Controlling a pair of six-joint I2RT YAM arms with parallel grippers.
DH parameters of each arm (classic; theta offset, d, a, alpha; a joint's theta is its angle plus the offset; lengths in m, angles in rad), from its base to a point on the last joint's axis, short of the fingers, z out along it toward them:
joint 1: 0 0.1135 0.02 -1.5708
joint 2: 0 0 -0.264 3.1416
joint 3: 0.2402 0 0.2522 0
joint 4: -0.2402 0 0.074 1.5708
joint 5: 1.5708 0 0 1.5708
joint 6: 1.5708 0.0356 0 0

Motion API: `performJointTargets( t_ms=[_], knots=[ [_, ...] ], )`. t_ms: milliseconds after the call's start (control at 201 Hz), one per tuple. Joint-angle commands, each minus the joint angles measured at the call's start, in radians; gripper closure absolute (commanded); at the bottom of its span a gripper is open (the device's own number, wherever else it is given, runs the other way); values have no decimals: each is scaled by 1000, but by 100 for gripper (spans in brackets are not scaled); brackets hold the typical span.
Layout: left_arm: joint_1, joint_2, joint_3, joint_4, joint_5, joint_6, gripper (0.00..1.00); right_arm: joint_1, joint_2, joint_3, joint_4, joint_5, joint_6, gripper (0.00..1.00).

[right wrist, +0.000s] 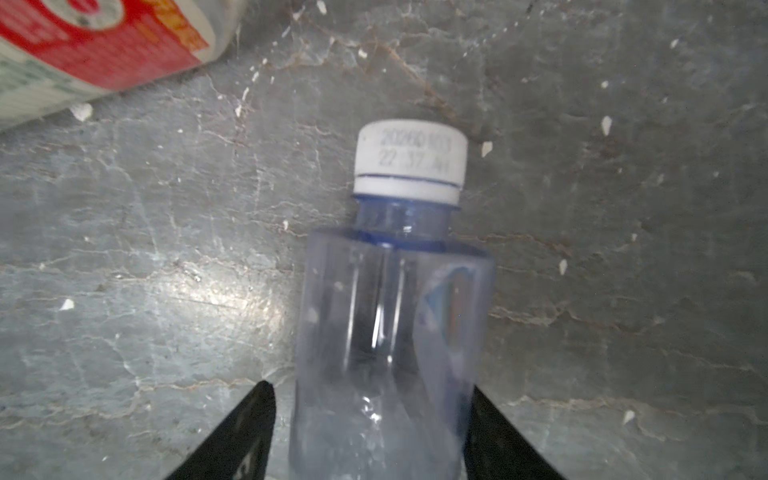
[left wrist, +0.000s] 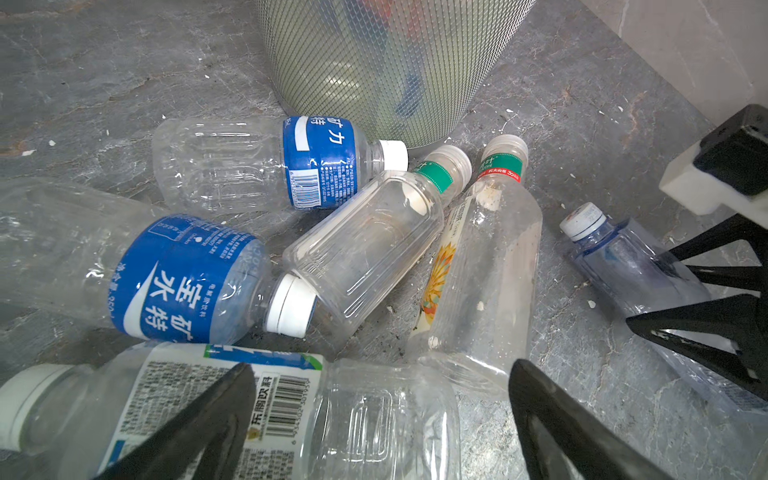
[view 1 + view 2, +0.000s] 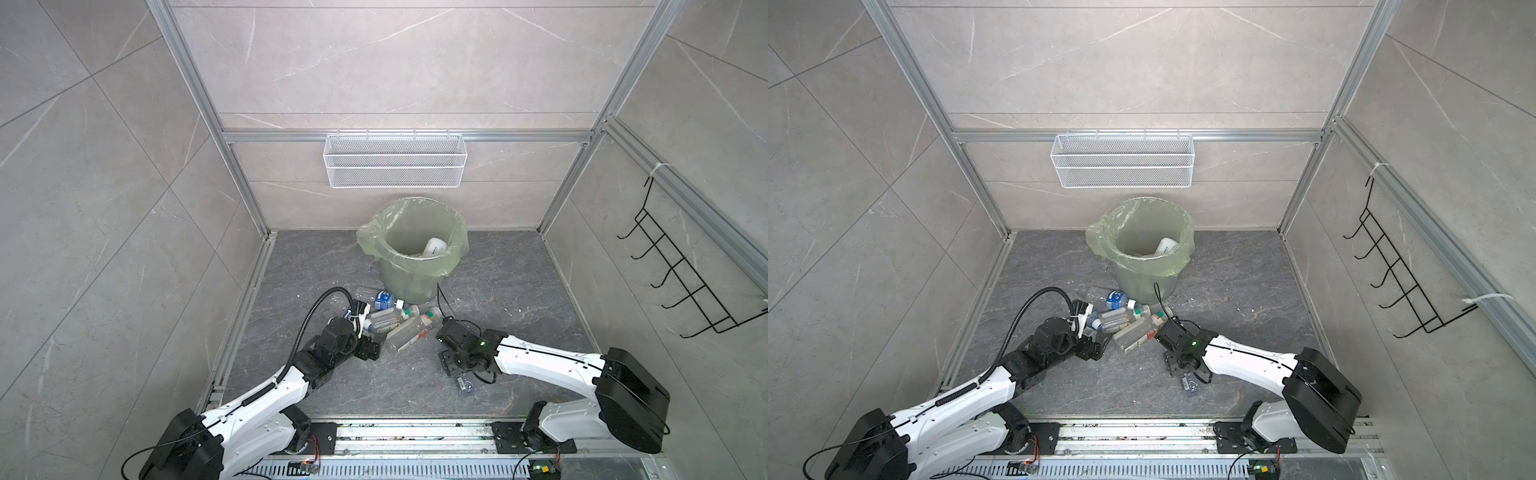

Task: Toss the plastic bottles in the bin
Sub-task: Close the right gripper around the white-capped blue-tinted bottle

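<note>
The bin (image 3: 376,243), a pale green bucket with a bag liner, stands at the back of the floor with a white bottle (image 3: 434,246) inside. Several plastic bottles (image 3: 392,322) lie piled in front of it. My left gripper (image 2: 382,374) is open wide at the pile's near edge, straddling a clear bottle with a white, blue and green label (image 2: 266,407). My right gripper (image 1: 374,390) has its jaws close around a bluish bottle with a white cap (image 1: 390,311) lying alone on the floor. One finger is against it and a thin gap shows at the other.
A white wire mesh basket (image 3: 395,160) hangs on the back wall and a black wire hook rack (image 3: 685,282) on the right wall. Aluminium frame posts (image 3: 249,199) edge the floor. A red-labelled bottle (image 1: 95,50) lies just beyond the right gripper.
</note>
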Motion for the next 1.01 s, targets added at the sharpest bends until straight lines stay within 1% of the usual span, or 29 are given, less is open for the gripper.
performJointTargets(
  t_ms=[0, 50, 214, 299, 408, 508, 652, 851, 1001],
  knots=[
    [-5, 2, 33, 34, -20, 22, 3, 13, 31, 40, -39, 32, 7, 32],
    [-6, 0, 31, 31, -22, 24, 3, 16, 43, 45, -43, 35, 10, 34],
    [-6, 7, 33, 34, -23, 21, 3, 31, 32, 44, -44, 64, 22, 50],
    [-6, 16, 36, 30, -22, 21, 3, 38, 10, 36, -40, 84, 31, 54],
    [-6, 10, 33, 34, -22, 21, 3, 54, -40, 15, -30, 118, 43, 57],
    [-6, 19, 35, 37, -10, 24, 3, 65, -116, -24, 9, 139, 51, 58],
    [-6, 42, 46, 40, 3, 27, 3, 90, -258, -104, 120, 148, 44, 58],
    [-6, 58, 49, 48, 10, 27, 3, 123, -481, -221, 261, 220, 20, 59],
    [-6, 64, 55, 40, 14, 27, 3, 142, -591, -255, 329, 252, -17, 60]
  ],
)
